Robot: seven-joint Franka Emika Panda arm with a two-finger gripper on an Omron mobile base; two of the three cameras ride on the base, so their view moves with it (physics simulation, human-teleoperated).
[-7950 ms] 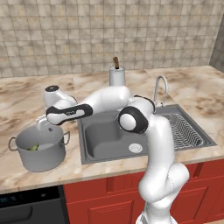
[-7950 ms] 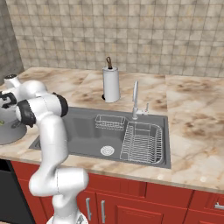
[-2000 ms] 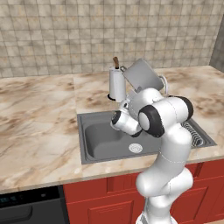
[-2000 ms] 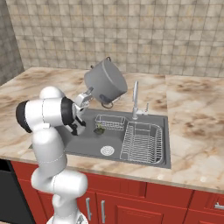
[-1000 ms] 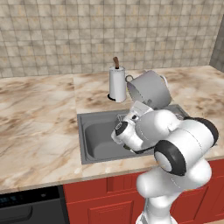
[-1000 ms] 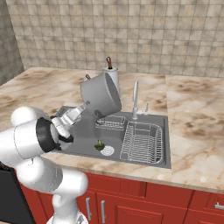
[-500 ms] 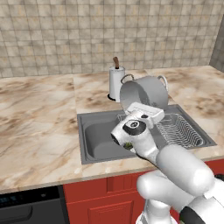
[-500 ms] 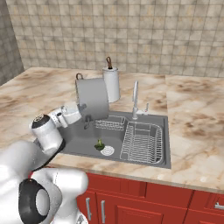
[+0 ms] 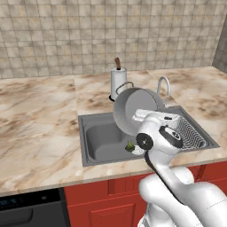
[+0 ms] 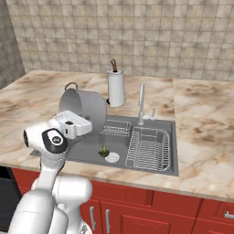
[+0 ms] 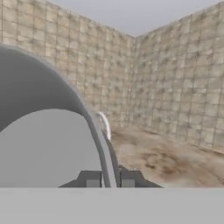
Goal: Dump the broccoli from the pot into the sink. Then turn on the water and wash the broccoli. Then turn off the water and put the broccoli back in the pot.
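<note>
We find the sink set into the marble counter, its basin now holding the task's item. Above it hangs the pot, tipped on its side with the mouth turned toward the arm, whereas two seconds ago it was raised higher near the paper-towel roll and less tilted. The gripper is clenched on the pot's rim, one finger on either side of the wall, as the hand view confirms. The broccoli lies on the basin floor just beside the drain; a second ago it had only just landed there. We judge the dumping step complete. The faucet shows no stream, so washing remains outstanding.
</note>
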